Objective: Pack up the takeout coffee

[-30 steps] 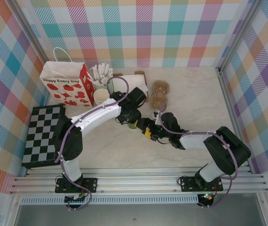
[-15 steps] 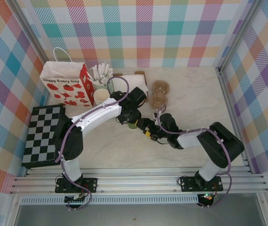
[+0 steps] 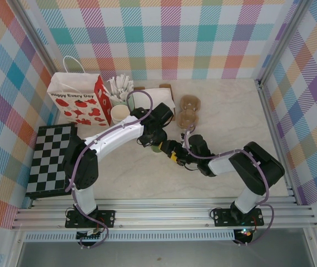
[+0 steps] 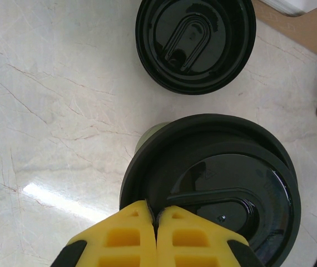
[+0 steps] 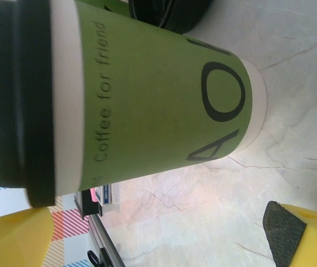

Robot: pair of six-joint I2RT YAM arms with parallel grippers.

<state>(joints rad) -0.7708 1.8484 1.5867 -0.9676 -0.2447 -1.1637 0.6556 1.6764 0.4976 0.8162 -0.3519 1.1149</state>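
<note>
**Marbled surface, lidded cup between two tools**

Plaid walls in many colours enclose a pale marbled surface (image 3: pixel 231 122). From the top camera, a strawberry-printed paper bag (image 3: pixel 75 100) stands at the far left with a stack of cream cups (image 3: pixel 119 114) just beside it. A checkerboard (image 3: pixel 50 158) lies near the left edge, and brown cardboard carriers (image 3: pixel 187 111) sit further right. The green takeout coffee (image 3: pixel 157 148) stands mid-surface. The left tool (image 3: pixel 154 142) is over it and the right tool (image 3: pixel 173 154) is just beside it on the right.

From the left wrist, the left tool (image 4: pixel 157 222) has its yellow tips pressed together, nothing between them, over the near rim of the coffee's black lid (image 4: pixel 225 189). Whether they touch it cannot be told. A spare black lid (image 4: pixel 194 41) lies on the surface beyond.

From the right wrist, the takeout coffee (image 5: pixel 158 105) reads "Coffee for friend", its lid on. The right tool (image 5: pixel 158 239) is spread wide, with one yellow finger (image 5: pixel 14 239) at each lower corner, and grips nothing.
</note>
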